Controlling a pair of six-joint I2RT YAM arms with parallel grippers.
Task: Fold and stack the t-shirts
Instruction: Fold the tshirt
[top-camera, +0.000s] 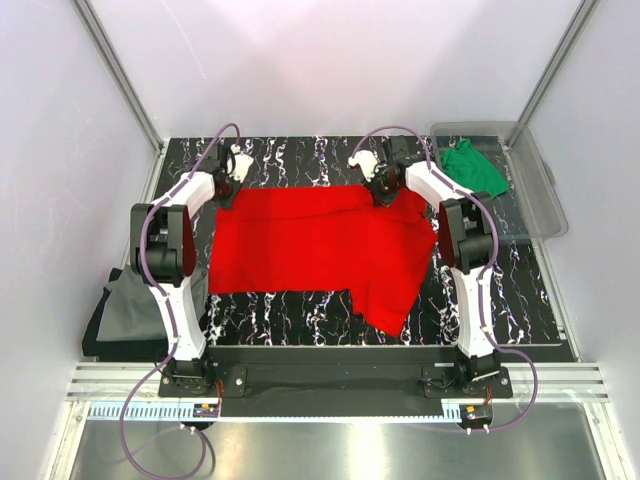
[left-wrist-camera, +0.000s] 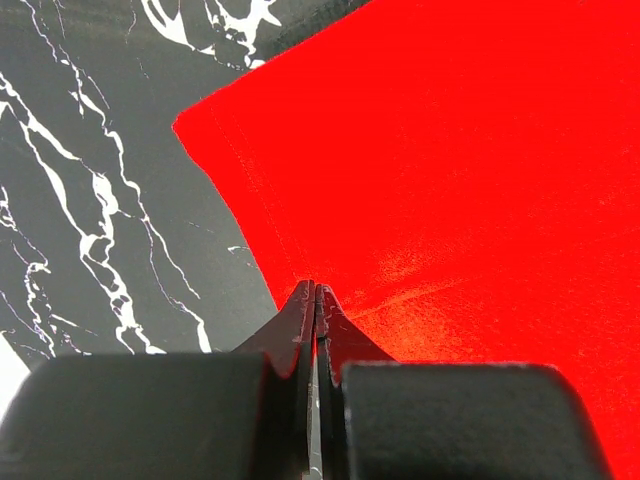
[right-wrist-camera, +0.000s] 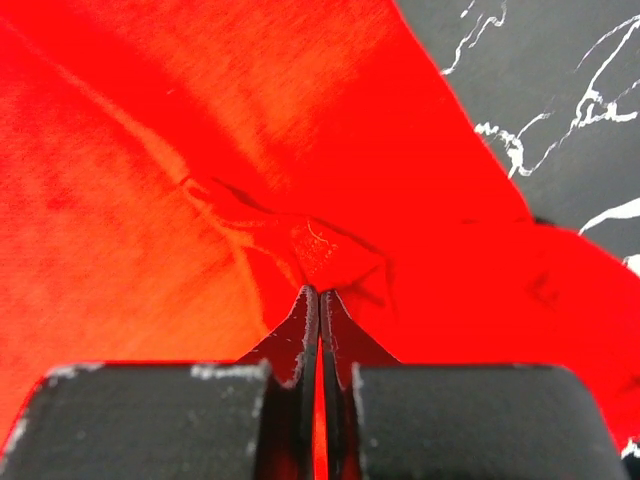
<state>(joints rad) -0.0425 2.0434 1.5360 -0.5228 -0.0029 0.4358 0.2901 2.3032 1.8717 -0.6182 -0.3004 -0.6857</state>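
Left tool (left-wrist-camera: 316, 292) has its two fingers pressed together, clamped on the hem corner of the red t-shirt (top-camera: 310, 250). The right tool (right-wrist-camera: 318, 294) is likewise closed, with red cloth pinched and puckered at its tips.

Nearest the arm bases, the dark grey t-shirt (top-camera: 120, 310) lies folded flat on top of a black one at the desk's (top-camera: 300, 155) near left edge, just beside the left arm.

Farther in, the red t-shirt is spread over the middle of the black marbled desk. It lies mostly flat, and one uneven flap reaches toward the near right. Both tools grip its far edge, the left at the far left corner and the right toward the far right.

Farthest back on the right, the green t-shirt (top-camera: 473, 168) sits crumpled inside the clear bin (top-camera: 535, 205), well apart from the red one.
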